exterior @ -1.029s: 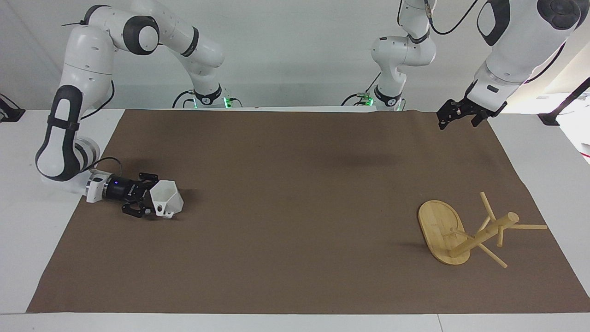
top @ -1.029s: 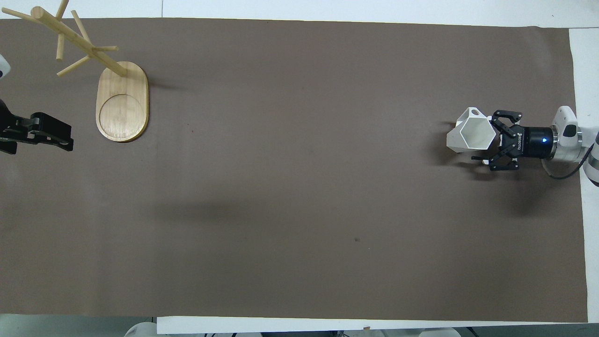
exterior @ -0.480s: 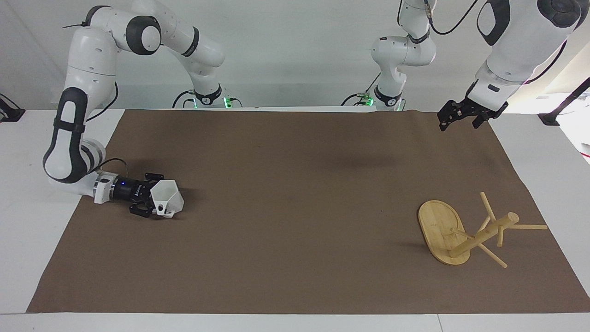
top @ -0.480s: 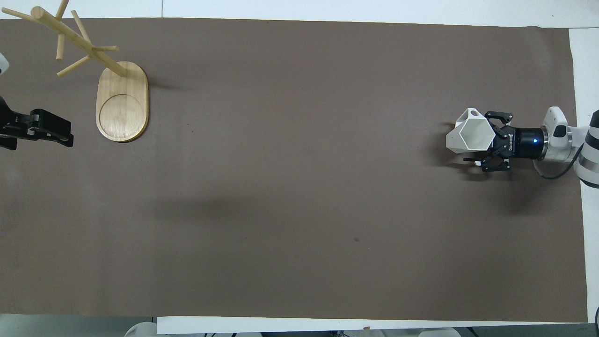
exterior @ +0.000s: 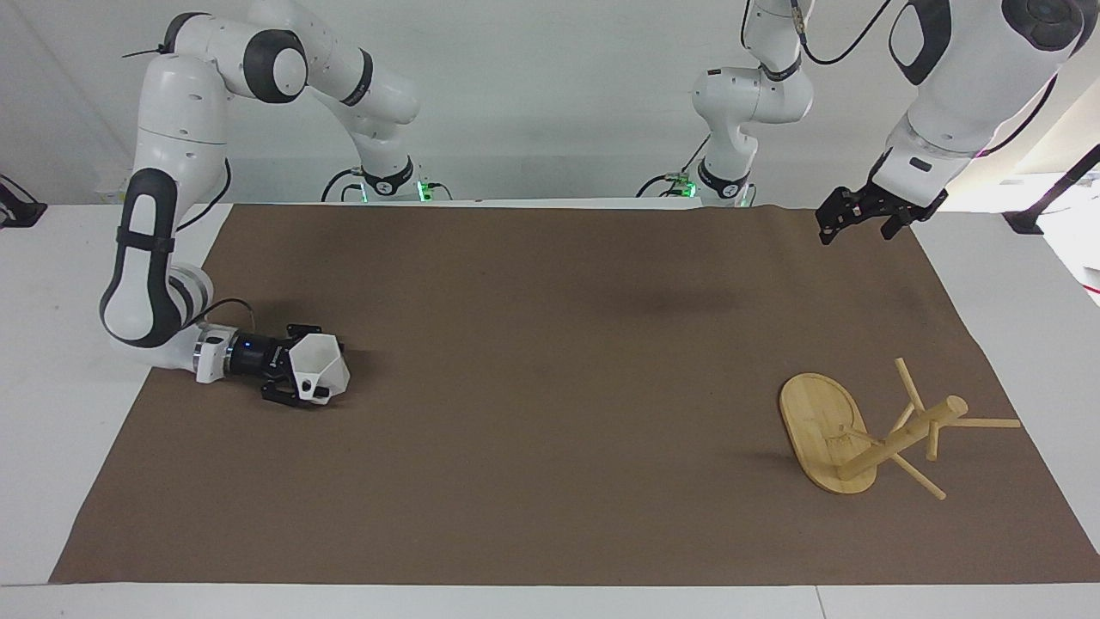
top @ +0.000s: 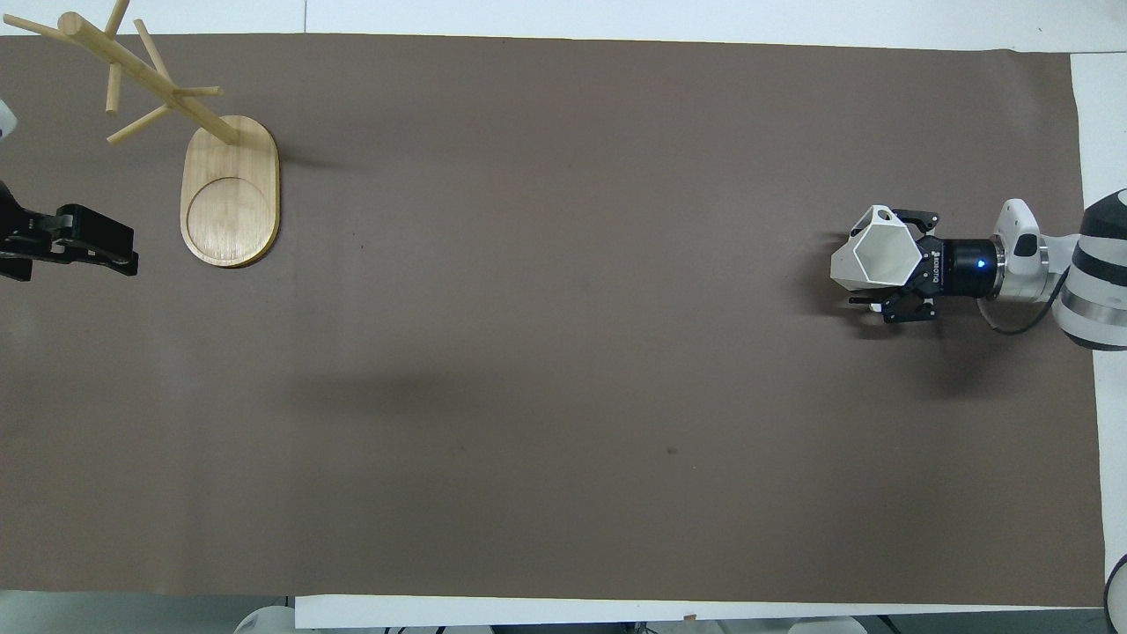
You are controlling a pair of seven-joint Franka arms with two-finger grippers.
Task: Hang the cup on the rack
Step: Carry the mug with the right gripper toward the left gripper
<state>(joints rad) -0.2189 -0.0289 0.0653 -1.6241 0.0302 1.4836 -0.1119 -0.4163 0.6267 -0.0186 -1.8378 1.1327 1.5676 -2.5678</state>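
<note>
R gripper [exterior: 296, 378], frame's mid-left, fingers open at cup [exterior: 320, 371], low over bench [exterior: 550, 413]. Rack [exterior: 868, 430] upright, lower right. L gripper [exterior: 859, 217] waits upper right; finger gap: fully open.

1 cup [exterior: 320, 368], 1 rack [exterior: 832, 440], 1 brown mat [exterior: 550, 413], 2 arms, 2 end effectors.

The cup [exterior: 318, 370] looks like matt white plastic, its flat facets smooth and unglazed. The rack [exterior: 868, 430] is pale wood, bamboo by its look, with a smooth, faintly satin finish on its oval base. The table cover [exterior: 550, 387] is a matt brown sheet, like paper or felt, slightly mottled. The arm shells are glossy white plastic; the right gripper [exterior: 288, 378] and the left gripper [exterior: 859, 215] are matt black
</note>
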